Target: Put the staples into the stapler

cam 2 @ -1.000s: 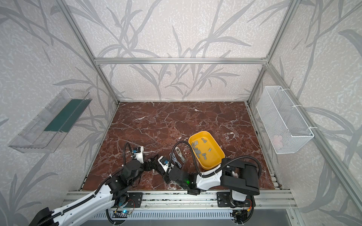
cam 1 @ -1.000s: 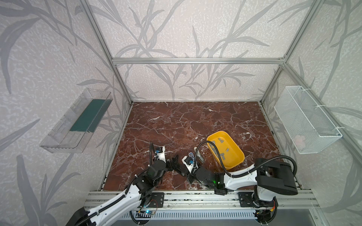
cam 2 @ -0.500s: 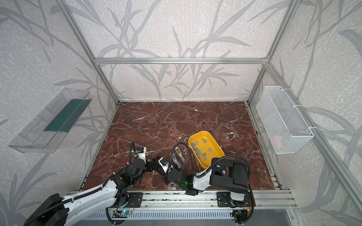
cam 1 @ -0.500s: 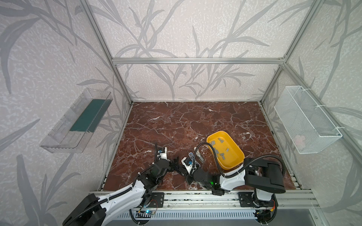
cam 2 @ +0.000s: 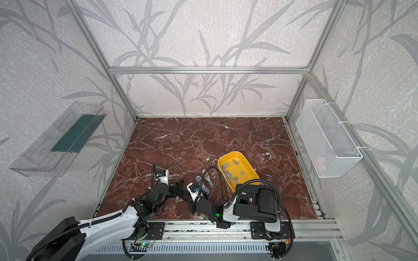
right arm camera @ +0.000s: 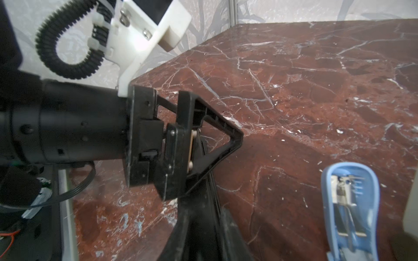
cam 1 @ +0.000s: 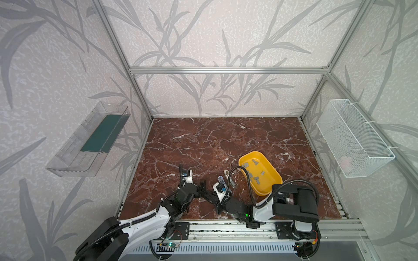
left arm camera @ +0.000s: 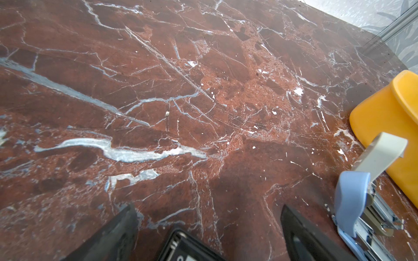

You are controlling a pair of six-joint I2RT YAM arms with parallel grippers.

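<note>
Staples (cam 1: 255,161): small flat grey metal strips lying loose at mixed angles inside the yellow plastic tray (cam 1: 251,153), a glossy tub with rounded corners. None are visible in any stapler.

Blue mini stapler (left arm camera: 349,198) is just beside the tray with its rounded plastic cover swung up. The right wrist view shows a coil spring and bright metal inside the cover. A shiny metal rail lies below it. The beige mini stapler (left arm camera: 382,153), also hinged up, is nearer the tray but not touching it.

Left gripper (cam 1: 204,191): black ribbed triangular fingers spread wide over bare red-brown, white-veined marble tabletop (left arm camera: 158,90), with the end of a black stapler between them.

Right gripper (cam 1: 211,198): fingers drawn nearly together, tips close to the left gripper. They hold the black stapler.
</note>
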